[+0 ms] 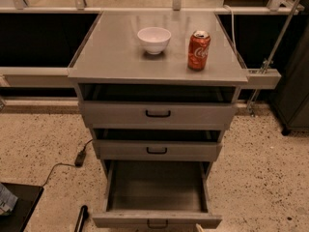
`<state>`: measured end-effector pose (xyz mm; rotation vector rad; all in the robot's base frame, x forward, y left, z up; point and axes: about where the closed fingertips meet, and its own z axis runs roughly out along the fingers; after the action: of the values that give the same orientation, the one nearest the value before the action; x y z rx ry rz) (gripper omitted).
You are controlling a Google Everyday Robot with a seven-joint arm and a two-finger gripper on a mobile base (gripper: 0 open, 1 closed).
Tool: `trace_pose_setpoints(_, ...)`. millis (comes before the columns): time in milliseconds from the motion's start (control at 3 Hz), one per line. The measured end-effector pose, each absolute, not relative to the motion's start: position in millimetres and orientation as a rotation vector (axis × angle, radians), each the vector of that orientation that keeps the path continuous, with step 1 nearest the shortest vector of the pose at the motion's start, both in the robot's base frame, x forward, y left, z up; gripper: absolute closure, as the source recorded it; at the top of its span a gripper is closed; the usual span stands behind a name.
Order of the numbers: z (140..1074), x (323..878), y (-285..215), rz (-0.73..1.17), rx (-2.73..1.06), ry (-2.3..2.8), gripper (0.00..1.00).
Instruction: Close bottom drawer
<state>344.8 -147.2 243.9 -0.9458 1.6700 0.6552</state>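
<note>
The grey metal cabinet (157,57) stands in the middle of the camera view. Its bottom drawer (157,187) is pulled far out toward me, and its plain grey box is empty. The drawer's narrow front panel (120,220) with a small black handle (158,224) lies at the bottom edge of the view. The middle drawer (157,150) and the top drawer (157,114) above it each stand out a little, with a dark gap over each. The tip of my gripper is just in view at the bottom edge, in front of the bottom drawer's right half.
A white bowl (154,39) and a red soda can (198,50) stand on the cabinet top. A black cable with a plug (79,157) lies on the speckled floor at the left. A black rod-like object (80,218) lies by the drawer's left front corner. A dark mat (17,207) is at the lower left.
</note>
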Motion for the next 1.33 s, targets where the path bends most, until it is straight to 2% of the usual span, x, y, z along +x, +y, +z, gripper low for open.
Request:
trace_pose_setpoints(667, 199, 354, -129, 0.75, -0.91, 1.688, 0.0)
trace_pose_setpoints(1000, 169, 379, -117, 0.773, -0.886, 1.718, 0.0)
trace_pose_setpoints(1333, 157, 408, -124, 0.725, -0.861, 1.758, 0.0)
